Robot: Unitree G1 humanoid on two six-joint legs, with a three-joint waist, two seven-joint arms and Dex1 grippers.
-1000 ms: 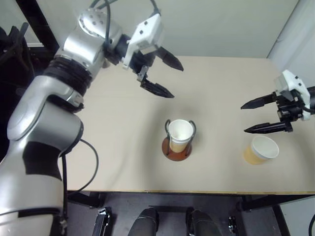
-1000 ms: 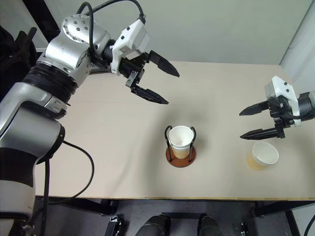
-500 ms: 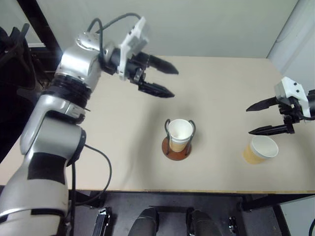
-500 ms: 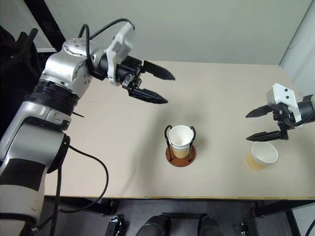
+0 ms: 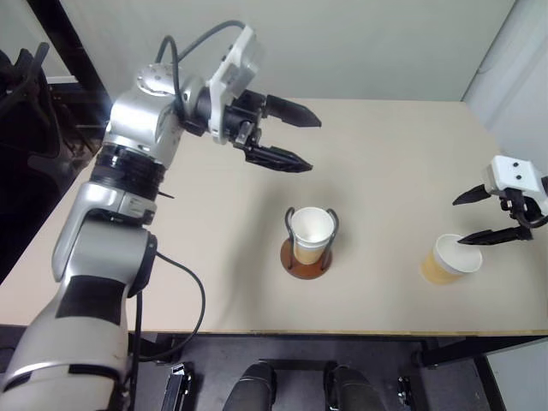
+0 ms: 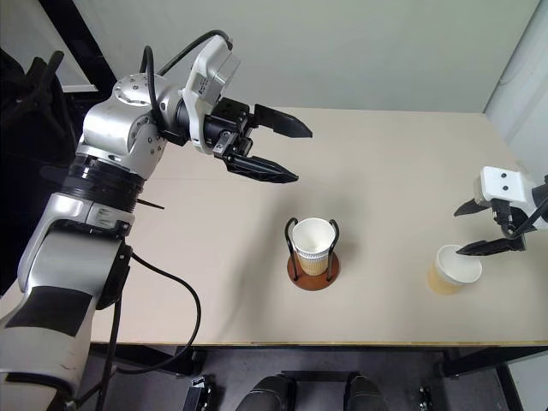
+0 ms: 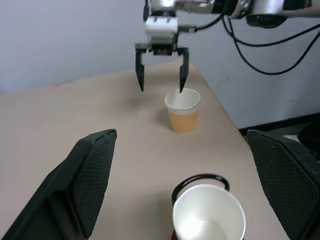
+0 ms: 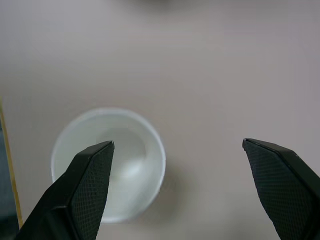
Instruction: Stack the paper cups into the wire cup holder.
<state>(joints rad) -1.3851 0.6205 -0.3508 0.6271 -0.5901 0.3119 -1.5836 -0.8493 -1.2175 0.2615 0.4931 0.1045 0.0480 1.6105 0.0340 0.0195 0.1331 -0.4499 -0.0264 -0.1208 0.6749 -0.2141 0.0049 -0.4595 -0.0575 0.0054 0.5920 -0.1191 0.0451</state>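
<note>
Table (image 5: 214,257): pale beige top, takes up the middle of both eye views; its front edge runs along the lower part of the frame.

Wire cup holder (image 5: 307,257): centre of the frame, slightly below middle. Reddish-brown disc base flat on the table, two dark wire loops rising on either side.

Cup in holder (image 5: 312,231): upright between the loops, white inside facing up, tan-orange wall showing above the base. More than one cup nested there cannot be told.

Loose paper cup (image 5: 449,259): lower right of the frame, standing upright on the table near its right end, well apart from the holder. Rolled white rim, tan-orange side.

Left gripper (image 5: 298,137): upper centre-left of the frame, above the table and well back from the holder. Two black fingers spread wide, nothing between them, pointing toward the right of the frame.

Right gripper (image 5: 479,216): right edge of the frame, just above the loose cup. Fingers apart, empty; in the eye views the lower fingertip (image 5: 469,240) sits right at the cup's rim, contact not certain. In the right wrist view the cup (image 8: 108,163) lies off toward one finger, not centred in the gap.
</note>
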